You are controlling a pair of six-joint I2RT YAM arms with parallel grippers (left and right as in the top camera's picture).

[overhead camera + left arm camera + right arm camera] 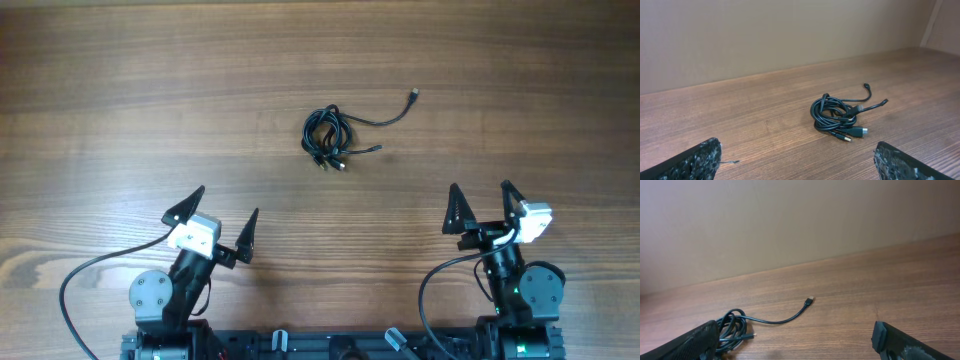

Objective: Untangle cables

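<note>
The cables (327,136) lie as a tangled bundle of thin black cords on the wooden table, in the middle toward the far side. One cord trails out to the right and ends in a plug (413,95). The bundle also shows in the left wrist view (837,115) and at the lower left of the right wrist view (732,328), partly behind a finger. My left gripper (212,224) is open and empty, well short of the bundle at the near left. My right gripper (481,207) is open and empty at the near right.
The wooden table (120,90) fills the overhead view. A plain beige wall (765,35) stands behind the table's far edge. Thick black arm wires (80,280) loop near both arm bases at the front edge.
</note>
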